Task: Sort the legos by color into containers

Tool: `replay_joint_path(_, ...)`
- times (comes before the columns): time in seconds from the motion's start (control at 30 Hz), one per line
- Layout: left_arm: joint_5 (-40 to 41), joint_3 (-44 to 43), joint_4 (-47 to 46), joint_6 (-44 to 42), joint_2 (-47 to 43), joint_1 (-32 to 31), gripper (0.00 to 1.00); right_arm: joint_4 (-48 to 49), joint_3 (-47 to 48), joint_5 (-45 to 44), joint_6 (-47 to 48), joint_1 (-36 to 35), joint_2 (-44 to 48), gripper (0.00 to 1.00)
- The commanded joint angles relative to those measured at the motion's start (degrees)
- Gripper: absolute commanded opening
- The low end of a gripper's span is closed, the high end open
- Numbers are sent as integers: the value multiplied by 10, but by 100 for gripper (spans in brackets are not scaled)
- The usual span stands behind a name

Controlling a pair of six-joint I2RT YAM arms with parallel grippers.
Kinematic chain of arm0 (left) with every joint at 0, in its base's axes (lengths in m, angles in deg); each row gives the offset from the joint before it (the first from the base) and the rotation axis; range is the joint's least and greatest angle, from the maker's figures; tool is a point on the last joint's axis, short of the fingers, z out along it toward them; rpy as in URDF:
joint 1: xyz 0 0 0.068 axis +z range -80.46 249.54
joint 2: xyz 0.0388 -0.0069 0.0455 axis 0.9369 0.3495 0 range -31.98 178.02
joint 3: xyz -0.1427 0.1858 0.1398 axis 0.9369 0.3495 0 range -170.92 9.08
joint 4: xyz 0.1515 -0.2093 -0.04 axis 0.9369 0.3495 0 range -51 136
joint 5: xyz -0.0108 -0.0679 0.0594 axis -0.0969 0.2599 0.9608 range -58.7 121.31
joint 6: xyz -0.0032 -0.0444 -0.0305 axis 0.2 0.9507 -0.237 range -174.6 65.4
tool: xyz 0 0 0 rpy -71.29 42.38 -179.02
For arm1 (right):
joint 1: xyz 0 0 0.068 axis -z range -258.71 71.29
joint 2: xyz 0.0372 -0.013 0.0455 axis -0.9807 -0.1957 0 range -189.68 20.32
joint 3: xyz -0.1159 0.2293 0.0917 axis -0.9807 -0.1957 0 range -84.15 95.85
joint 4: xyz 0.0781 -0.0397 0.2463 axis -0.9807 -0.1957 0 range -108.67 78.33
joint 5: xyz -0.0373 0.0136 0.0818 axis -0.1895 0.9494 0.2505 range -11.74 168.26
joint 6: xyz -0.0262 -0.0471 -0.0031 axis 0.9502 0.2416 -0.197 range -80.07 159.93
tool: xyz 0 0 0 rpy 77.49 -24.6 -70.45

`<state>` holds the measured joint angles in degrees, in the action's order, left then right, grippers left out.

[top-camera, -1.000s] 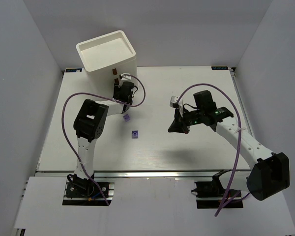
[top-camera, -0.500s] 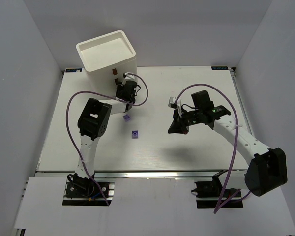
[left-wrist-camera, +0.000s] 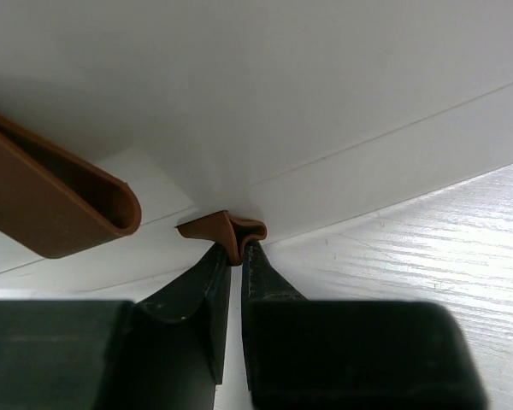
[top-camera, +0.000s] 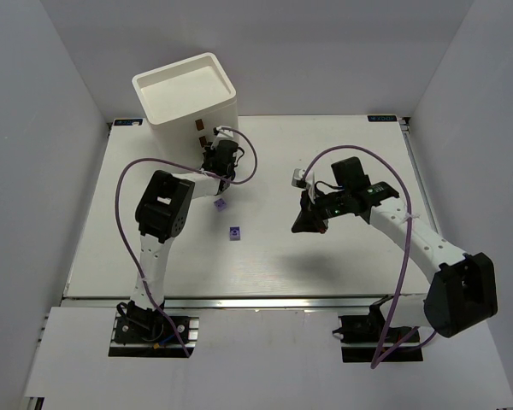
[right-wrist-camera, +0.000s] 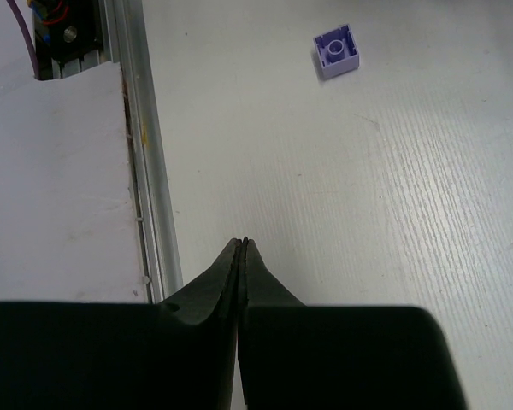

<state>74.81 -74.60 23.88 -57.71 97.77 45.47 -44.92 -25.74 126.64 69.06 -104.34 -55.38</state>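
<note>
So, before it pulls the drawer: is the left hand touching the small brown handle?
Touching. Left wrist view: the left hand pinches the small brown handle.

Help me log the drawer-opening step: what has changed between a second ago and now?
The left gripper edged right along the white drawer unit and closed its fingers on a brown drawer handle. The right arm shifted slightly, and the right gripper stayed shut. The two purple legos and the unit have not moved.
</note>
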Motion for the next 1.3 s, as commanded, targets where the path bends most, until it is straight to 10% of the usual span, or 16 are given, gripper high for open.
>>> replay_joint_path(0.0,-11,-5,-35,-2,-32,2,8,-9,27,14,10,-2,-1,0)
replay_joint_path(0.97,-118,210,36,67,-240,-76,0,-13,31,-5,8,1,-28,0)
replay_joint_path(1.07,-77,181,54,72,-225,-70,45,-15,31,-4,8,1,-33,0)
replay_joint_path(1.27,10,95,80,76,-139,-65,64,-23,36,-2,14,-1,-39,0)
